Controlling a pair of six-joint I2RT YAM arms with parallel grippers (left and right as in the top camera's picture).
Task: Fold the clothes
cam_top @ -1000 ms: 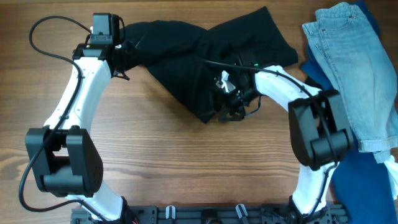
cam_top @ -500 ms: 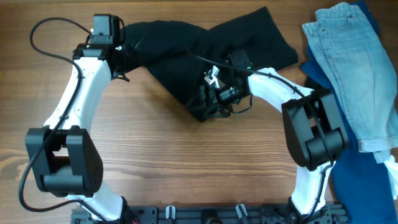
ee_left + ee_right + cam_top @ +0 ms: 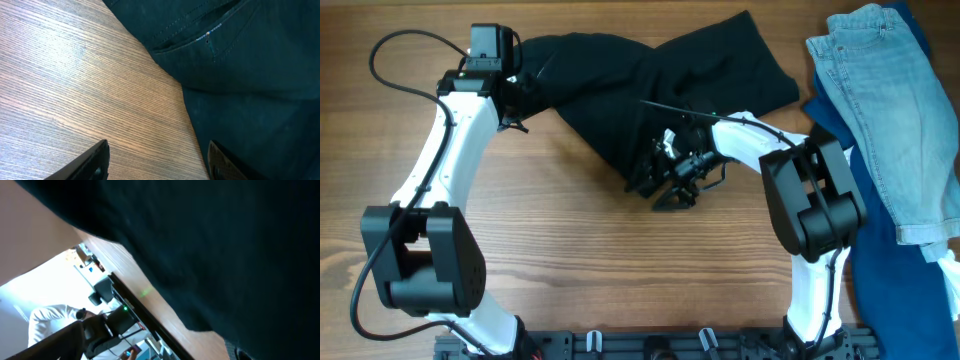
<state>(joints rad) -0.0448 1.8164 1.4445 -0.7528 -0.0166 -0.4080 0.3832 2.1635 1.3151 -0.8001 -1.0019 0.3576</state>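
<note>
The clothes (image 3: 620, 90), one black garment, lie crumpled across the top middle of the wooden table, with a lower tip reaching toward the centre. My left gripper (image 3: 518, 92) sits at the garment's left edge. In the left wrist view it (image 3: 160, 167) is open over bare wood, its right finger beside the stitched black fabric (image 3: 250, 75). My right gripper (image 3: 657, 188) is at the garment's lower tip, tilted on its side. In the right wrist view its jaws (image 3: 150, 350) stand apart, with black cloth (image 3: 200, 240) filling most of the frame and nothing clamped between them.
Light blue jeans (image 3: 885, 110) lie at the right edge on dark blue fabric (image 3: 900, 290). A black cable (image 3: 390, 60) loops at the far left. The arm bases and a rail (image 3: 650, 345) line the table's front edge.
My right gripper has slid left and toward the front, a little way at the garment's lower tip, and its jaws have narrowed slightly. The left arm has not moved.
</note>
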